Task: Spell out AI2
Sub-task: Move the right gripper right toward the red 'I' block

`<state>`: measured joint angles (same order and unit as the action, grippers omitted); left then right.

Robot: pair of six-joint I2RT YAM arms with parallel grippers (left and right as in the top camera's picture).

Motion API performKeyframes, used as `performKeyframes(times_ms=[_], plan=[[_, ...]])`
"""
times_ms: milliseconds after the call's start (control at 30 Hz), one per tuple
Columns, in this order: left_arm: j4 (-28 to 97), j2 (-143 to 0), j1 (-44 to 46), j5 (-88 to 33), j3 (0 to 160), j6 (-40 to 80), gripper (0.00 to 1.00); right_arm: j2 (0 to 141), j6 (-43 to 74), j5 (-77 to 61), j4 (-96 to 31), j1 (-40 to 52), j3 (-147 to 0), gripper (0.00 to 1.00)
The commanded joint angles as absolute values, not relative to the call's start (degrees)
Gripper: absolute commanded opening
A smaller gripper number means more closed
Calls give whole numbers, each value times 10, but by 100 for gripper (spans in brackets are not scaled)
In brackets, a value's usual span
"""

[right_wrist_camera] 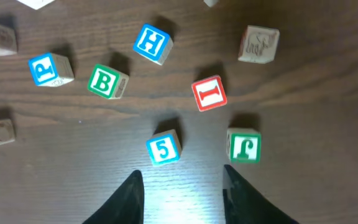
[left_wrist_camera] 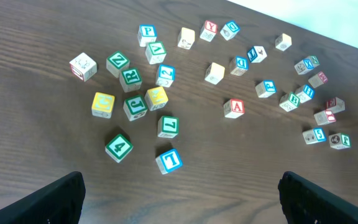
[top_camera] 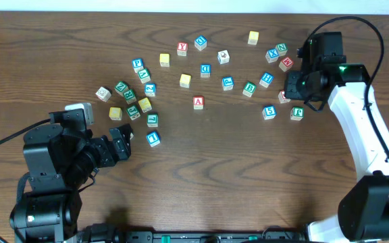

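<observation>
Table [top_camera: 201,175]: dark wood grain, with a pale strip along the far edge.
Cubes: close to thirty letter cubes across the far half. Twelve are bunched at the left and the rest are strewn from centre to right.
Yellow cubes: five, two in the left bunch and three further right.
A [top_camera: 198,102]: one red A, alone near the centre, apart from its neighbours.
I [right_wrist_camera: 209,93]: one red I at the right, lying sideways in the right wrist view.
2: a blue 2 at the right edge of the left bunch.
Arms: two, one near left and one at the right.
Left gripper [top_camera: 121,145]: fingers spread wide and empty, on the near side of the left bunch.
Right gripper [right_wrist_camera: 182,186]: fingers parted and empty, over bare wood. The 5 [right_wrist_camera: 164,148] lies just beyond the gap and the J [right_wrist_camera: 244,148] just right of it, with the I beyond both.
</observation>
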<state>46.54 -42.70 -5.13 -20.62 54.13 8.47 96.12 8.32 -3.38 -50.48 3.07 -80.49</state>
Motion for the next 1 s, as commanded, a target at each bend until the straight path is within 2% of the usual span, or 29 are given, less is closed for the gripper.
performKeyframes(times_ms=[0, 233, 567, 967], plan=[[467, -427, -51, -201, 549, 73, 98, 973, 32, -33, -498, 29, -806, 38], [467, -427, -51, -201, 549, 73, 98, 1020, 11, -32, -445, 29, -813, 47], [467, -427, -51, -201, 549, 73, 98, 1129, -16, -18, -486, 14, -915, 42], [467, -427, -51, -201, 549, 73, 98, 1154, -61, 13, -495, 11, -919, 46]])
